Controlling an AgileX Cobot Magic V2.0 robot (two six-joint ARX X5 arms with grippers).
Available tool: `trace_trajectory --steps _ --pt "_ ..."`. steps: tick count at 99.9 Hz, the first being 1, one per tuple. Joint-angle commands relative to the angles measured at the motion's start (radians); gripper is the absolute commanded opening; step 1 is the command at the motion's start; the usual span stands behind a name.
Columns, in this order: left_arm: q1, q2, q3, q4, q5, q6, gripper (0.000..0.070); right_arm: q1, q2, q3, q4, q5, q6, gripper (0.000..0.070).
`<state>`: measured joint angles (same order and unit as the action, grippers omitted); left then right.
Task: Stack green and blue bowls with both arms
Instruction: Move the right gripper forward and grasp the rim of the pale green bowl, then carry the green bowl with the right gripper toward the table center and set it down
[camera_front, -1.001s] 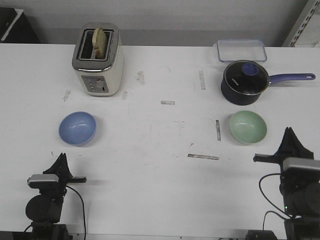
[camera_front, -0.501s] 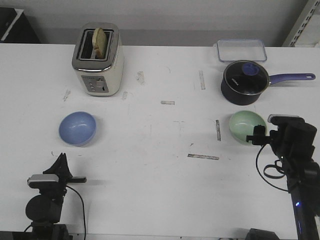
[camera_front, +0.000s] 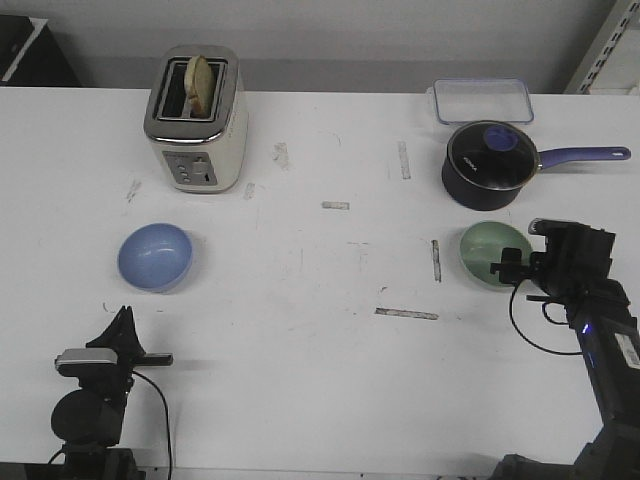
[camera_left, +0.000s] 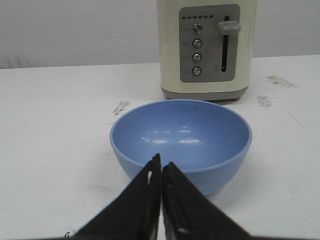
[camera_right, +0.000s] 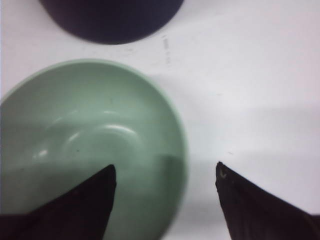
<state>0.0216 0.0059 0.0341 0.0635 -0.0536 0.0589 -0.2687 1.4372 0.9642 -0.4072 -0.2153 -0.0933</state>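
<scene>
pale mint green glossy bowl (camera_front: 493, 251) sits at three o'clock on the white table (camera_front: 330, 330), its rim between the wide-open, empty right gripper (camera_right: 165, 172); next, close. periwinkle blue bowl (camera_front: 154, 256) waits at nine o'clock; left gripper (camera_left: 161, 167) closed, empty.

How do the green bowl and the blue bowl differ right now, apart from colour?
The green bowl sits on the table's right side, near the saucepan; the blue bowl sits on the left, in front of the toaster. The right gripper is open with its jaws straddling the green bowl's rim; the left gripper is shut, short of the blue bowl. Both are upright, empty and look alike in size.
</scene>
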Motion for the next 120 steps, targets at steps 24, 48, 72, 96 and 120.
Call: trace_trajectory --steps 24,48,72,96,120 --pt "0.0 -0.002 -0.021 0.013 0.001 0.001 0.0001 0.0 0.057 0.016 0.025 -0.01 -0.009 0.0041" --pt "0.0 -0.002 -0.021 0.013 0.001 0.001 0.0001 0.001 0.048 0.045 0.021 -0.023 0.017 0.0005" --pt "0.0 -0.002 -0.021 0.013 0.001 0.001 0.0001 0.08 0.006 0.199 -0.11 -0.191 0.057 0.0005" --pt "0.0 -0.002 -0.021 0.013 0.001 0.001 0.0001 0.355 0.003 0.277 -0.207 -0.23 0.097 0.0005" --pt "0.0 -0.002 -0.021 0.013 0.001 0.001 0.0001 0.678 0.03 0.273 -0.253 -0.143 0.096 0.0005"
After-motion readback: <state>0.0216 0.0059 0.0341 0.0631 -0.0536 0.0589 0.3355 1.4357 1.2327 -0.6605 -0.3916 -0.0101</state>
